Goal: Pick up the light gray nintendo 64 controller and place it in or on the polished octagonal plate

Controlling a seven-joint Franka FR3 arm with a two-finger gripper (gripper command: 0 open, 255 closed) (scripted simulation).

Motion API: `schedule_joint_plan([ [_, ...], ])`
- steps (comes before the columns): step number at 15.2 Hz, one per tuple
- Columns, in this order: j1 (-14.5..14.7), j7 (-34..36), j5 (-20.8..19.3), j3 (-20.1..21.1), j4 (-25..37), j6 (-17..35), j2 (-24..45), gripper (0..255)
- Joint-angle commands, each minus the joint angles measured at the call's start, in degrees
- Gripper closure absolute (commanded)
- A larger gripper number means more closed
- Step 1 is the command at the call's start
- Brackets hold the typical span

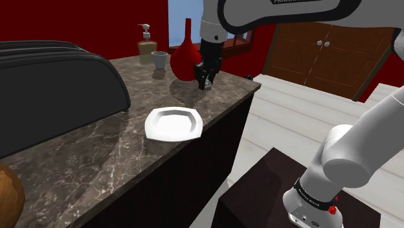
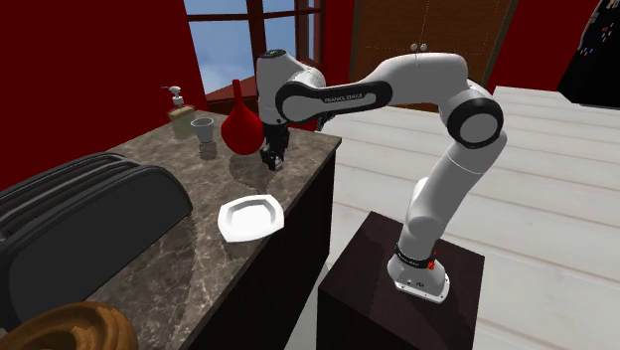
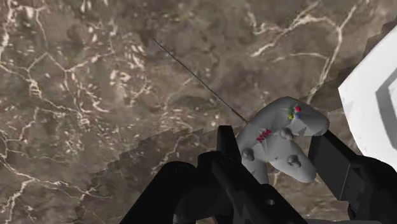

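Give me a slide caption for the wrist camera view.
Claw clasping a light gray controller over the dark veined counter, white plate alongside.

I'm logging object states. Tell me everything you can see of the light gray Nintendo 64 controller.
The controller is light gray, three-pronged, with small coloured buttons on one lobe, a red mark at its centre and gray knobs. It sits clasped between the pincer's black fingers, over the brown marble counter, beside the white plate.

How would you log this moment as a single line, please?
gripper: shut on controller | controller: held over counter near red vase | plate: empty on counter | task: placing not yet done
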Motion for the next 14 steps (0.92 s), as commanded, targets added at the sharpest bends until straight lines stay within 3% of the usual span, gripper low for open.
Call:
schedule_joint_plan([
  [1,0.97,3.07,-0.06,1.99,1.7,-0.62,1.32,255],
  [8,4.41,13.61,-1.89,8.67,9.83,-2.77,8.43,255],
  [14,8.42,23.05,-5.87,13.82,19.94,-5.85,17.35,255],
])
